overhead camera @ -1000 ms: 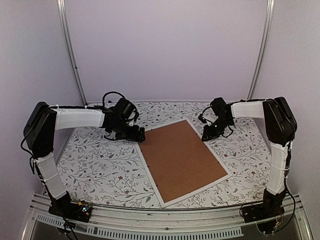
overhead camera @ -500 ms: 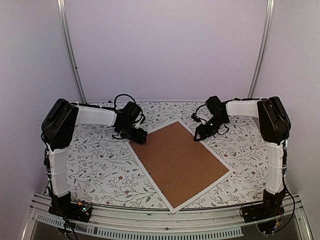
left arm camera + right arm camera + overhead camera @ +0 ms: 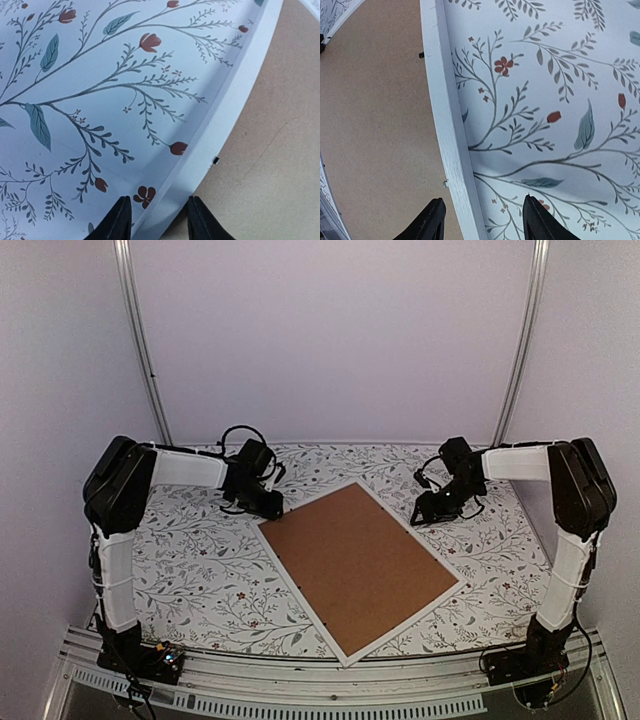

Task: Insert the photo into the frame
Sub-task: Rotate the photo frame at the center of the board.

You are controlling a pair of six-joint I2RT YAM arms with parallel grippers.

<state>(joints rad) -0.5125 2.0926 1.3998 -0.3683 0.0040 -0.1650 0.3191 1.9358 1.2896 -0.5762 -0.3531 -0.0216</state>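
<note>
Basically, left wrist cam: left claw [image 3: 159, 210] closing, narrow gap straddling white rim of frame [image 3: 235, 115]; contact with rim unclear. Right wrist cam: right claw [image 3: 484, 210] released, wide gap, rim beneath it. Only overhead gives layout: frame flat, skewed on table [image 3: 200, 560], brown backing board [image 3: 360, 565] up, left claw at far-left corner, right claw beside far-right edge.

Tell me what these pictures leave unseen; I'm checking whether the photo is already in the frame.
The photo: in no view; possibly under the brown backing board, cannot tell.
Front of the frame: faces down, covered by that board.
The left gripper, the right gripper: touching the frame or hovering unclear; wrist views look down the fingers, top view too small.
</note>
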